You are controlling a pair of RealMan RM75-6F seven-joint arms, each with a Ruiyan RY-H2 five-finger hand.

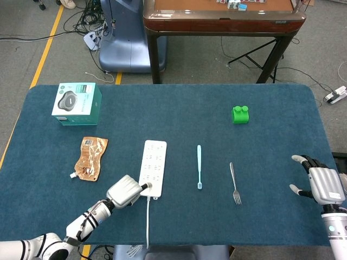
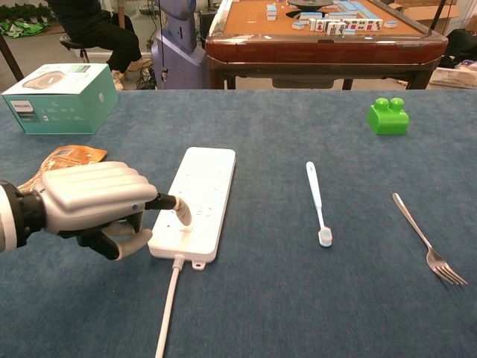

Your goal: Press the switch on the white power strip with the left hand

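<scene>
White plastic is what matters: the power strip is lying lengthwise on the blue tablecloth, cord end toward the robot, between a crumpled brown pouch and a toothbrush. The left hand is sitting beside its near corner, fingers curled in and holding nothing, one fingertip reaching onto the strip's near end, apparently where the switch is. To do this well, I'd say it should be pushing straight down, not sideways, so the light strip isn't sliding. The right hand is hovering with fingers apart, empty, at the right edge.
</scene>
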